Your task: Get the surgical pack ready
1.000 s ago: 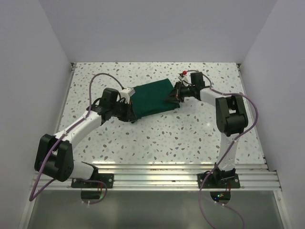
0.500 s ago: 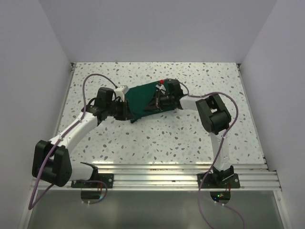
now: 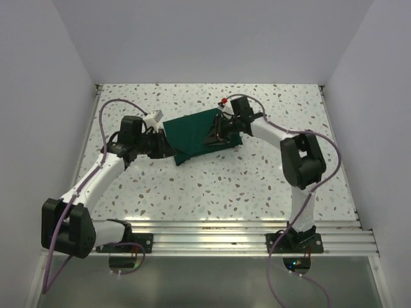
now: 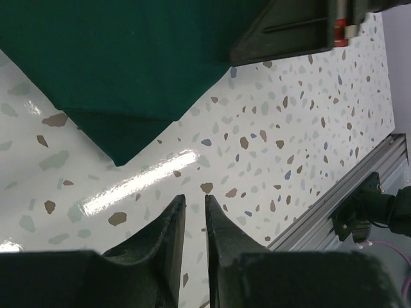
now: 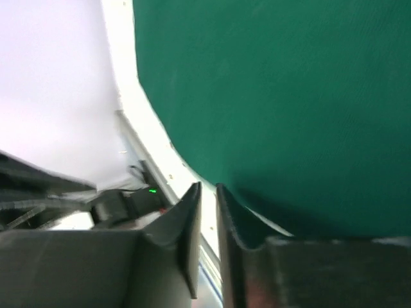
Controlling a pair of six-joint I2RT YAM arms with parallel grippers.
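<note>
The surgical pack [image 3: 200, 133] is found flat on the speckled table [image 3: 257, 179] — matte dark green cloth, roughly rectangular, one corner layered. The left gripper [image 4: 194, 200] is held just off its left corner and the right gripper [image 5: 207, 187] over its middle, both narrowly parted, nothing pinched. The next hold should be taken low, at an edge (limp fabric creeps).

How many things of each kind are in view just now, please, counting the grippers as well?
drape: 1
grippers: 2 (left gripper, right gripper)
Total: 3
</note>
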